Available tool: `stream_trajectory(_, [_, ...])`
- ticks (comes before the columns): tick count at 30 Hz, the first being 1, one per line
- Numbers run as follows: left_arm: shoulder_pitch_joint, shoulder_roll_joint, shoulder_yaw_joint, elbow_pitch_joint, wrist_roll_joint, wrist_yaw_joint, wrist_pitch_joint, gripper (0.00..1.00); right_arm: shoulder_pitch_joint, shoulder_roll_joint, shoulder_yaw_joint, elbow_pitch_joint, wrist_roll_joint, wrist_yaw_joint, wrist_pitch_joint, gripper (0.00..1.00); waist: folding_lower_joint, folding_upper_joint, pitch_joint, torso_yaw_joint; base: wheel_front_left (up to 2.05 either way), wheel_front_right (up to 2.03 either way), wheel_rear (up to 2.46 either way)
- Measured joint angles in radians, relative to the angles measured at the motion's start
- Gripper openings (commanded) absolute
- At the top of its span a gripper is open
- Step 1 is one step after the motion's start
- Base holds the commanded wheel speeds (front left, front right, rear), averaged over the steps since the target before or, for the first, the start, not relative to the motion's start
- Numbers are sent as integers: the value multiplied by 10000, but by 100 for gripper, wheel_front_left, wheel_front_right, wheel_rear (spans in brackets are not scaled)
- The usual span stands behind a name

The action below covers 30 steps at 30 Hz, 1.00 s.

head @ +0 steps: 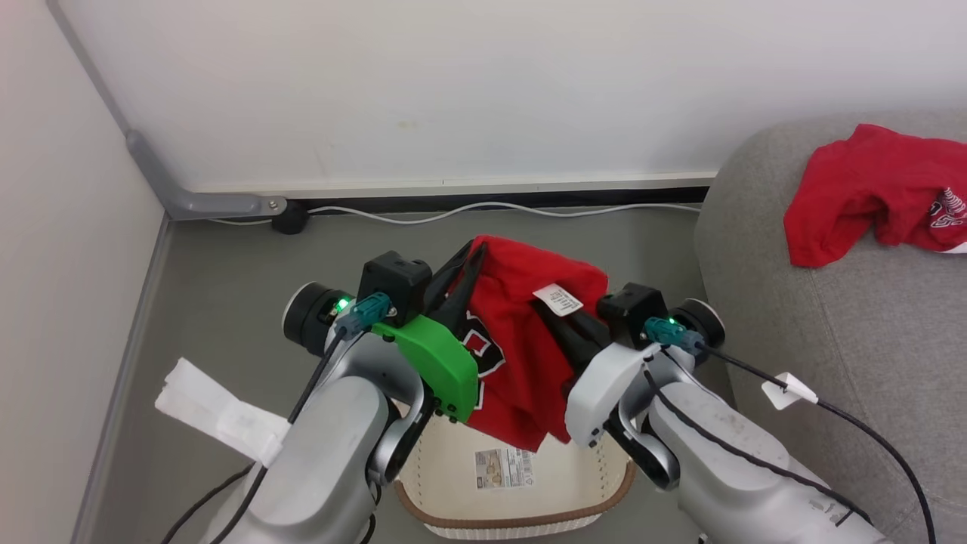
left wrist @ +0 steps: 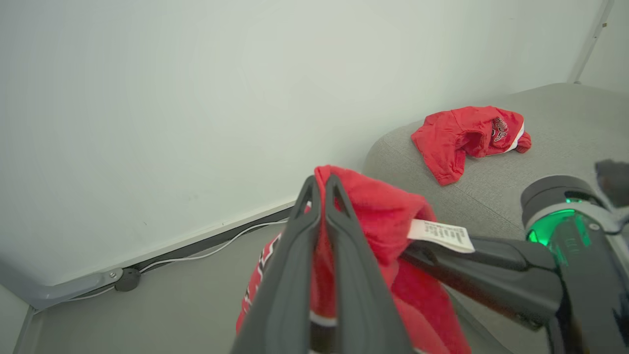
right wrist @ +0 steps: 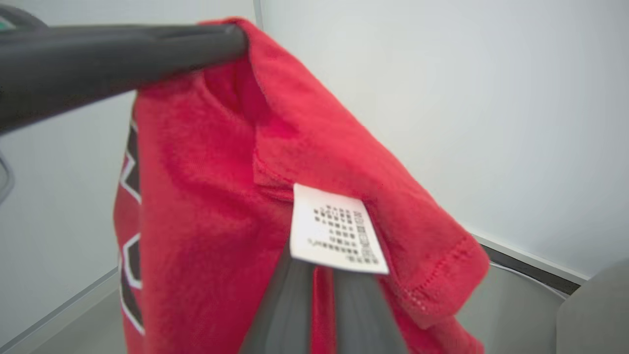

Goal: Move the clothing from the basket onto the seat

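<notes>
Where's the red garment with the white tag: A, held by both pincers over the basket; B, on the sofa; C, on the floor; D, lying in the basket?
A: left pincer and right pincer are shut on the garment, which hangs over the basket.

The basket (head: 514, 523) sat largely hidden beneath the hanging red garment (head: 521, 355); the print on its sticker (head: 504, 467) was too small to read, the garment's label (right wrist: 336, 228) blurred.
</notes>
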<state>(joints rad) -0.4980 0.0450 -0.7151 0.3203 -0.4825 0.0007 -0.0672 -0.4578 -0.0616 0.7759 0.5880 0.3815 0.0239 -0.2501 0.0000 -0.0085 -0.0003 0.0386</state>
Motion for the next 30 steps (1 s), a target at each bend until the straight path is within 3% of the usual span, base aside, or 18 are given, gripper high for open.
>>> stream_trajectory(13, [556,313,245,-251,-44,184,-639,100,-758,-138,-1058,-389,-19,-445,-2,0,0,0,102,-875,0,0,0])
stream_trajectory(20, [803,391,184,-389,-44,182,-859,100,-1074,-709,-1605,-907,-134,-708,-15,0,0,0,145,-1594,0,0,0])
stream_trajectory(30, [1054,464,-31,-644,-40,157,-1011,100,-1251,-1352,-2054,-1406,-236,-788,-15,0,0,0,173,-2835,0,0,0])
